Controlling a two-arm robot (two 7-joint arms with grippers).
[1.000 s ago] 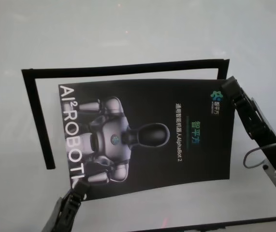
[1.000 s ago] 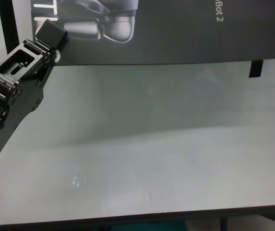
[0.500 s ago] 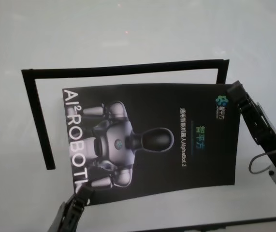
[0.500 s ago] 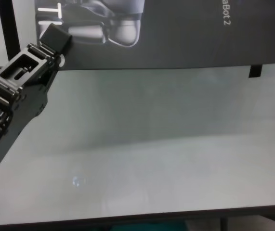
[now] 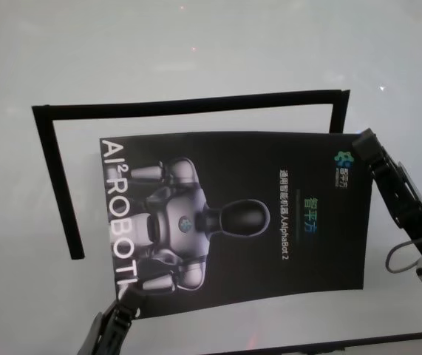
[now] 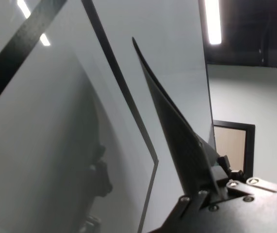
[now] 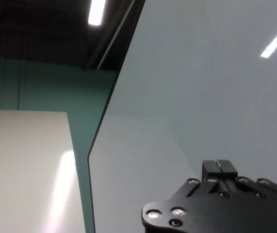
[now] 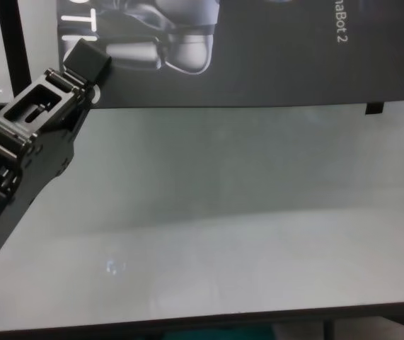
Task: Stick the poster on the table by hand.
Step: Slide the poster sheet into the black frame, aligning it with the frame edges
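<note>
The poster (image 5: 233,222) is over the pale worktop (image 5: 196,52), partly inside the black tape strips (image 5: 188,106) (3 sides). The left gripper (image 5: 128,305) pinches its near-left corner; the right gripper (image 5: 363,140) clamps its far-right corner.

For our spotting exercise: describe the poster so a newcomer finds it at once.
Start at the pale table and find the black tape outline on it. Partly inside lies the poster, a big dark sheet. Unlike the thin tape strips, it shows a silvery robot and white lettering.
</note>
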